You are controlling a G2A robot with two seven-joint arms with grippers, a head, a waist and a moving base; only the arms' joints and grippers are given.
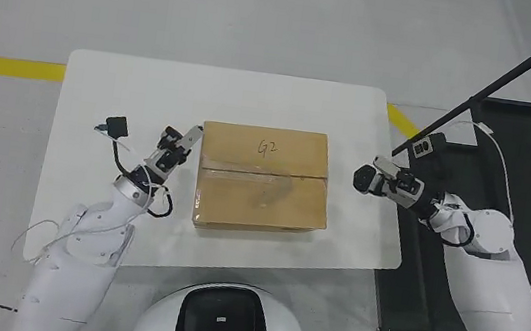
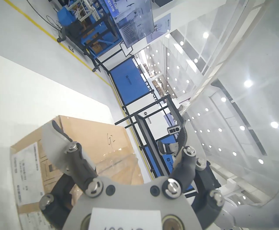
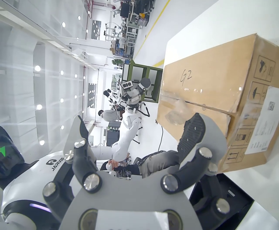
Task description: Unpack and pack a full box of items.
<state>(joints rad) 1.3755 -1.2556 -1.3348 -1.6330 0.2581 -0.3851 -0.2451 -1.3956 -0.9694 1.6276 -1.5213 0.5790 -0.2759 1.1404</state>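
Entry: closed brown cardboard box (image 1: 261, 180), lying at the centre of a white rectangular table (image 1: 134, 88).
Left gripper (image 1: 188, 138) sits at the box's 10 o'clock, just beside the far left corner, with its fingers spread apart; whether it touches cannot be told. Right gripper (image 1: 358, 177) sits at the box's 3 o'clock, near but apart, fingers likewise spread. Box flaps are closed with clear tape over the top seam. A black metal rack (image 1: 517, 93) stands at the table's 2 o'clock.
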